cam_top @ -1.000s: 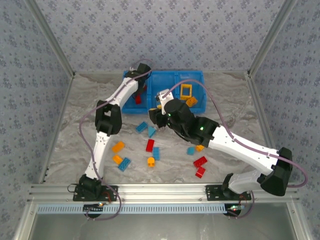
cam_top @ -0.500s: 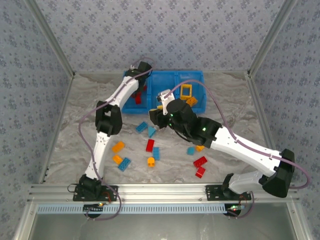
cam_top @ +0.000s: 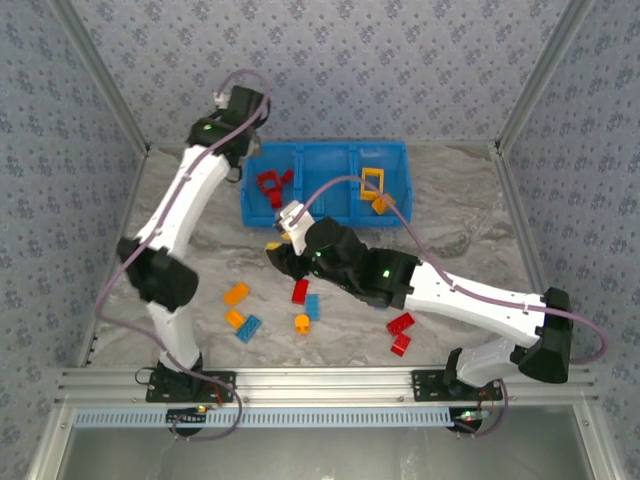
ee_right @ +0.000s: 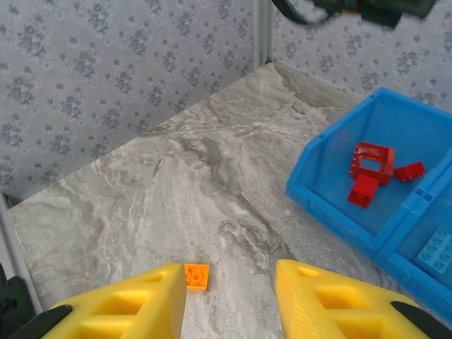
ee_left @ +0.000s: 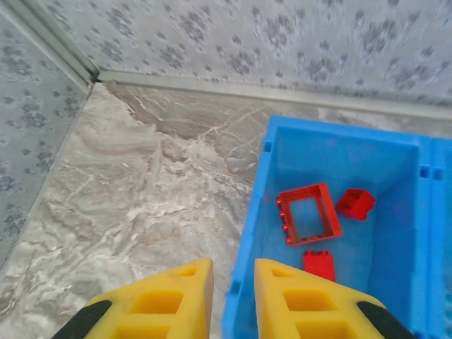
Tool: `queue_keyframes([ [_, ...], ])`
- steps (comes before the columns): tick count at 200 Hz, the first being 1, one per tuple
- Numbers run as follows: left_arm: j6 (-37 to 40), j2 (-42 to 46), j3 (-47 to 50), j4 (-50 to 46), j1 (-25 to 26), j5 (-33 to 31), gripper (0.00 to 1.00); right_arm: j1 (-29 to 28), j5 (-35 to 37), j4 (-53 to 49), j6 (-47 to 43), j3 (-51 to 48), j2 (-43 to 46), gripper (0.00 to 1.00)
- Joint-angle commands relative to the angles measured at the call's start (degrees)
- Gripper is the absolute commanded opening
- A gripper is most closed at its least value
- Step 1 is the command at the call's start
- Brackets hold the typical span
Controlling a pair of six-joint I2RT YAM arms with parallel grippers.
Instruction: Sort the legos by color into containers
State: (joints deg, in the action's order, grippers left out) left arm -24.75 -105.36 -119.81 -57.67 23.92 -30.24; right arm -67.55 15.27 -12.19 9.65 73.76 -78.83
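Over by the far left of the marbled grey table (cam_top: pixel 470 230), the left gripper (ee_left: pixel 233 305) hangs above the left wall of the bright blue rectangular plastic tray (ee_left: pixel 258 205). Its yellow jaws are only a narrow slit apart, with nothing between them. Just below it, the tray's left compartment holds a red hollow rectangular frame (ee_left: pixel 308 214) and two small red bricks (ee_left: pixel 355 203), one beside the frame and one nearer. A light blue studded brick (ee_right: pixel 438 248) lies in the middle compartment. The right compartment has a yellow hollow frame (cam_top: pixel 372 180) with an orange-yellow brick (cam_top: pixel 380 205) just beside it. The right gripper (ee_right: pixel 229 304) hovers over the table near the tray's near left corner, jaws moderately apart and empty. A small orange-yellow square brick (ee_right: pixel 196 277) lies on the marble just ahead of the gap. More loose legos (cam_top: pixel 300 291) in red, light blue and orange-yellow lie scattered on the table in front of the tray, among them a pair of red bricks (cam_top: pixel 400 323) close together near the right arm
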Motion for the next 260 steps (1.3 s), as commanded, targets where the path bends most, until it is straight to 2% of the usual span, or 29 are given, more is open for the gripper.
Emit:
queue_keyframes([
  [1,-2.8,11.2,9.3,-3.5,-0.4,7.6,0.23,-0.9,4.4,-0.7,0.5,0.4,-0.1,0.41],
  [29,-3.4,26.9,20.5,-5.2,1.1,16.7,0.27,-1.2,7.1,-4.1,6.4,-2.6,0.2,0.41],
  [42,-4.9,34.0,26.3,-5.0,2.1,20.8,0.34,-0.4,6.8,-7.1,9.6,-3.1,-0.9,0.43],
  [60,-6.6,42.2,33.3,-4.6,3.2,28.1,0.43,2.3,5.2,-11.5,14.5,-2.8,-3.4,0.56],
  [95,-10.5,53.2,44.8,-0.4,8.2,40.1,0.49,8.4,-1.1,-18.8,24.4,0.9,-11.4,0.67],
  [112,-12.7,57.3,49.7,1.5,11.5,39.1,0.50,10.0,-3.6,-18.5,29.3,2.7,-16.1,0.67],
  [130,-14.6,60.0,52.8,2.5,13.4,37.8,0.50,10.2,-3.3,-20.2,32.4,6.6,-21.9,0.68],
  [171,-15.9,62.0,54.9,5.6,16.4,37.3,0.52,12.4,-1.2,-26.7,32.3,14.6,-33.6,0.74],
  [227,-15.7,61.1,54.6,5.6,16.6,37.1,0.52,13.6,-3.6,-25.9,33.7,17.7,-40.6,0.75],
  [260,-16.2,61.2,55.6,6.6,16.8,37.2,0.52,14.2,-2.2,-26.6,33.9,19.7,-44.2,0.70],
])
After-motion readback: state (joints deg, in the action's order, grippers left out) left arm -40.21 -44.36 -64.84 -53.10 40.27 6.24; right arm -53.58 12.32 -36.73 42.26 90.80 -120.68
